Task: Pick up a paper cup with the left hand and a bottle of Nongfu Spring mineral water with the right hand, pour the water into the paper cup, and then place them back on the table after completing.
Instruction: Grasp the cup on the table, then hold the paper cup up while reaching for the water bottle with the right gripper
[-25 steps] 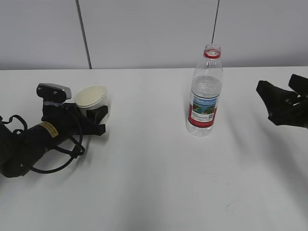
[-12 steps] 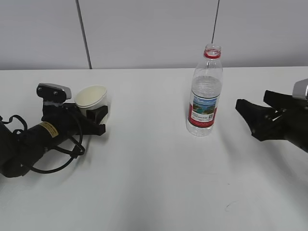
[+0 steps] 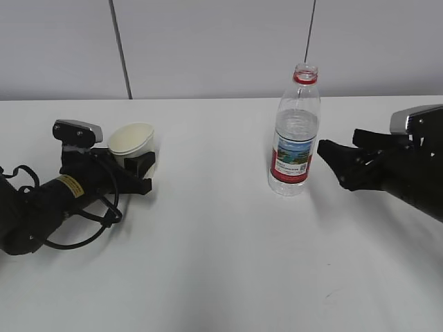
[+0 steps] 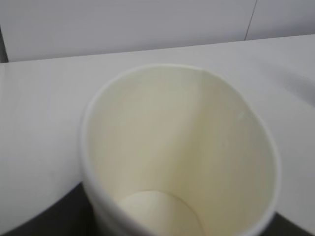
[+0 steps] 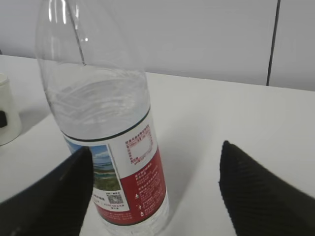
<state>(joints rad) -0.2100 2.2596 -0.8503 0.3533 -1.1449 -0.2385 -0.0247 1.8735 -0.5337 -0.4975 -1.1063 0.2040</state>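
Observation:
A white paper cup (image 3: 131, 141) leans tilted between the fingers of my left gripper (image 3: 138, 166), which is shut on it low over the table (image 3: 221, 263). In the left wrist view the empty cup (image 4: 182, 147) fills the frame. The uncapped Nongfu Spring bottle (image 3: 296, 131) stands upright at centre right, with a red-and-white label and clear water (image 3: 297, 126) reaching its shoulder. My right gripper (image 3: 339, 143) is open just right of the bottle, apart from it. In the right wrist view the bottle (image 5: 113, 142) stands ahead of the open gripper (image 5: 156, 147), nearer the left finger.
A pale wall (image 3: 221, 41) with vertical seams rises behind the table's far edge. Loose black cables (image 3: 83, 228) hang off the left arm onto the tabletop. A small dark scuff (image 3: 331, 295) marks the table at the front right.
My right gripper has moved left from the frame's right edge to just beside the bottle, staying open. The left arm, the cup and the bottle have not moved.

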